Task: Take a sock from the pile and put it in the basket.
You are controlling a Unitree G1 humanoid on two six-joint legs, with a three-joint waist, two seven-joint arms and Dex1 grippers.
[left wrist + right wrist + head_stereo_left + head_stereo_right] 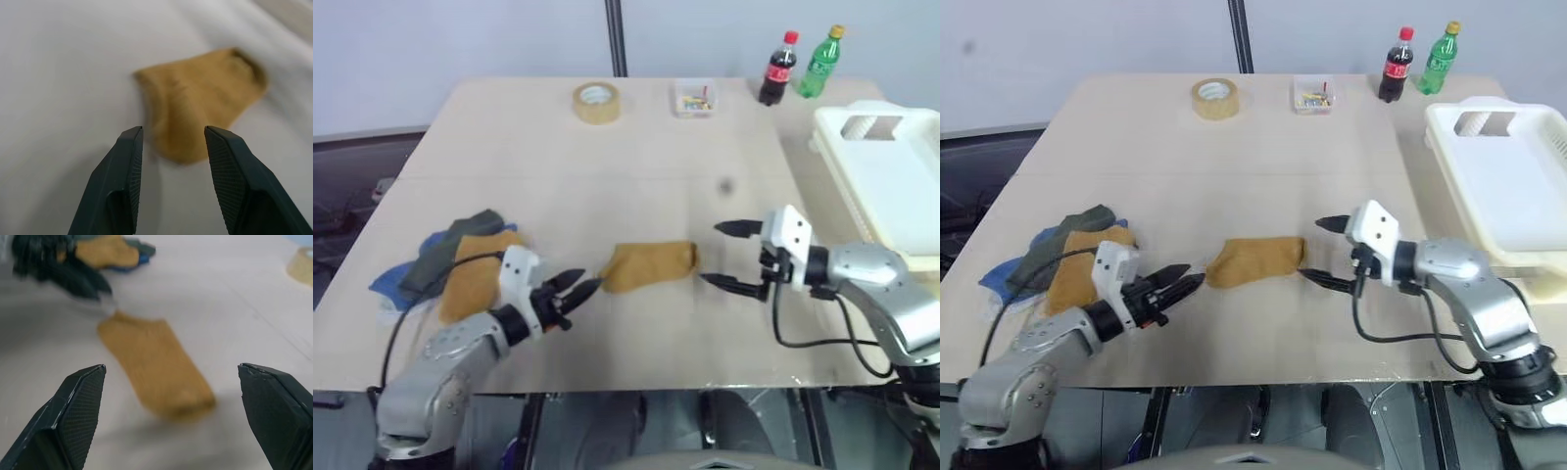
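A mustard-yellow sock (649, 264) lies flat on the table between my two grippers, apart from the pile. My left gripper (587, 284) is just left of the sock, fingers open with nothing between them; the left wrist view shows the sock (195, 112) just beyond its tips. On the sock's right, my right gripper (711, 254) stands wide open and points at it, one finger above the other. The pile (450, 259) of blue, dark grey-green and mustard socks sits at the table's left edge. At the far right stands the cream-white basket (901, 211).
A tape roll (596, 102), a small clear box of bits (694, 98), a cola bottle (777, 69) and a green bottle (820, 61) line the table's far edge. The table's front edge runs just below both arms.
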